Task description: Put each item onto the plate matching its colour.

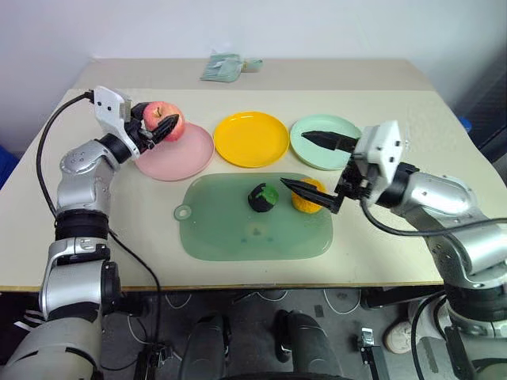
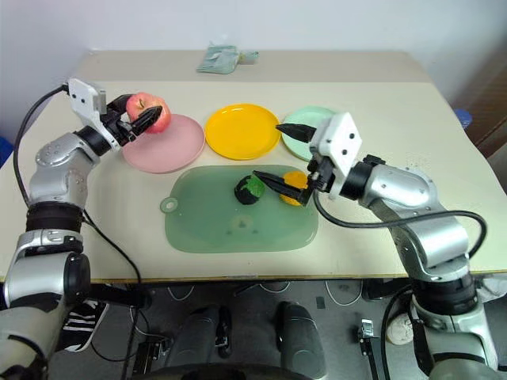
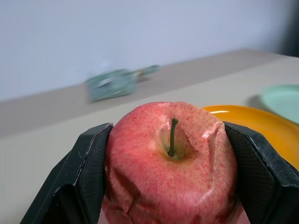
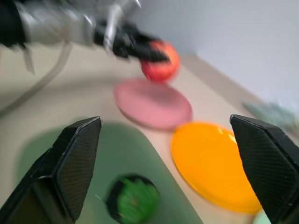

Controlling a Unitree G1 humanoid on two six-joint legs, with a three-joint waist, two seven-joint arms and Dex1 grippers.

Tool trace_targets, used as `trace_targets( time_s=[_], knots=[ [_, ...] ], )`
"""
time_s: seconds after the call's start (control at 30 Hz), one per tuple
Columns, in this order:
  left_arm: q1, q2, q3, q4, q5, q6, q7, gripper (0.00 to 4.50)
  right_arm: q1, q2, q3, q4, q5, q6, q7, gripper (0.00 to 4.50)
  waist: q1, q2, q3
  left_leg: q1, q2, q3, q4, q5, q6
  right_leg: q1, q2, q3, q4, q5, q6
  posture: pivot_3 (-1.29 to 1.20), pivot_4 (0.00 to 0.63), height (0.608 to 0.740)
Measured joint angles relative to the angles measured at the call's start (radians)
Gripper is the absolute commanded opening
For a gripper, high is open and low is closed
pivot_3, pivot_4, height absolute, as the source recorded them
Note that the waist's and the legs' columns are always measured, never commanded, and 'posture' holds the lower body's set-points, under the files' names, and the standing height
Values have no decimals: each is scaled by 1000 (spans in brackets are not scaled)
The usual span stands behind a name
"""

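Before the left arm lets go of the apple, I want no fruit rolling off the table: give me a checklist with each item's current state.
1. Left gripper shut on the apple, a finger on each side: ok.
2. Apple above the pink plate, near its far left rim: ok, though not centred.
3. Pink plate free of other things: ok.
4. Apple already resting on the plate: not yet.
5. Right gripper open, well away from the pink plate: ok.
6. Orange and green-and-black ball sitting on the green mat: ok.

No text, label, brand, number or sign can be read anywhere in these views. The plates, fruits and mat carry no legible print.
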Motion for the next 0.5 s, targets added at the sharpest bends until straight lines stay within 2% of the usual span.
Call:
trace_targets(
  time_s=[0.2, 0.3, 0.5],
  knots=[
    [9, -29, -5, 44, 28, -24, 51, 3268, -36, 114, 79, 23, -78, 13, -95, 4500, 3, 0, 0, -1, 0, 0, 0, 0, 0, -1, 0, 0, 0, 0, 0, 0, 150, 740],
    [9, -27, -5, 61, 29, -27, 41, 4472, -37, 121, 79, 25, -100, 20, -117, 4500, 4, 0, 0, -1, 0, 0, 0, 0, 0, -1, 0, 0, 0, 0, 0, 0, 150, 740],
    [8, -9, -8, 61, 28, -31, -34, 4472, -37, 127, 80, 25, -113, 24, -113, 4500, 1, 0, 0, -1, 0, 0, 0, 0, 0, -1, 0, 0, 0, 0, 0, 0, 150, 740]
  ],
)
